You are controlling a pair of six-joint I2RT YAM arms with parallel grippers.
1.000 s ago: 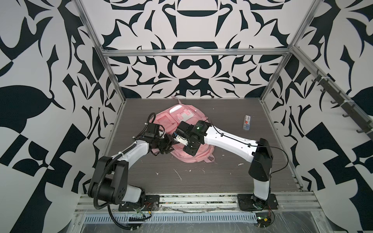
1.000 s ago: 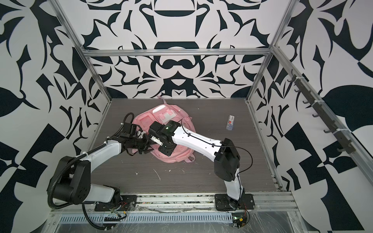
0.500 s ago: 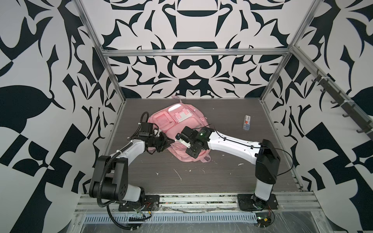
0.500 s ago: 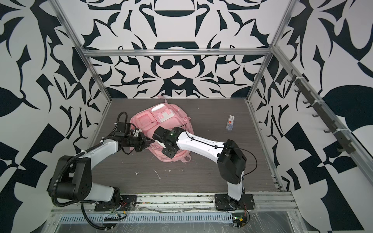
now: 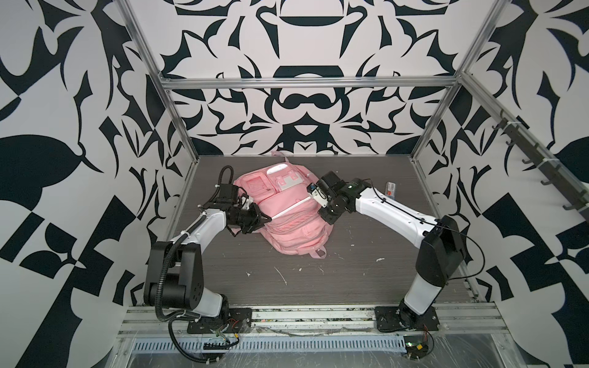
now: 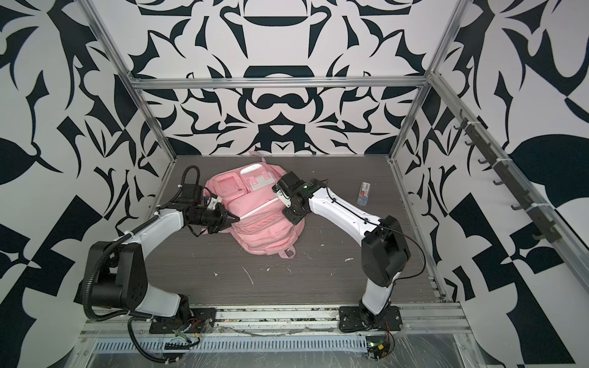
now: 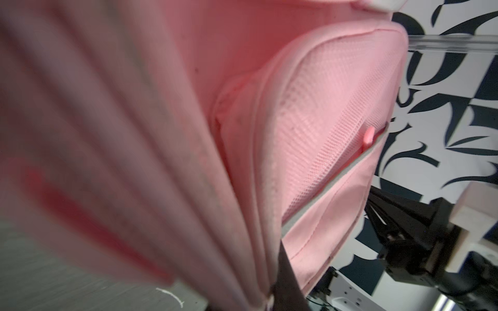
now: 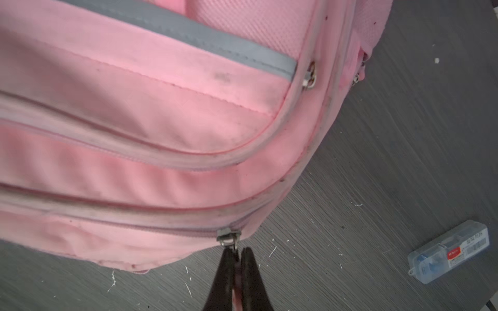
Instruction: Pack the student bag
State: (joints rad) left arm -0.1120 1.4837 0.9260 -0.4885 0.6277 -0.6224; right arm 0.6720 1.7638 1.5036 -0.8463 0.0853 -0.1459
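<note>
Bag position: the student bag (image 5: pixel 293 223) lies front-up towards the back of the bench (image 5: pixel 287 286), between the two arms, its top loop pointing to the robot.
Left side: the left gripper (image 5: pixel 267 218) meets the bag's side edge, at the end of a pale reflective strip (image 5: pixel 290 208). Its jaws look pinched nearly together on the fabric. The left wrist view is filled with bunched pink cloth, which fits a hold on the bag.
Right side: the right gripper (image 8: pixel 237 251) has its jaws clenched on the zip pull (image 8: pixel 235 245) at a corner of the bag, raised above the bench.
Zip state: the track running away from that pull looks closed along the stretch that shows. The other pockets in the right wrist view look zipped too.
Loose item: a small clear box (image 8: pixel 448 250) with a red label lies on the bench, well apart from the bag.
Done so far: the bag is braced and a zip is in hand. No compartment shows open.
Left to do: probably open that zip, put the box in, then close it. Whether anything is already inside cannot be told.
</note>
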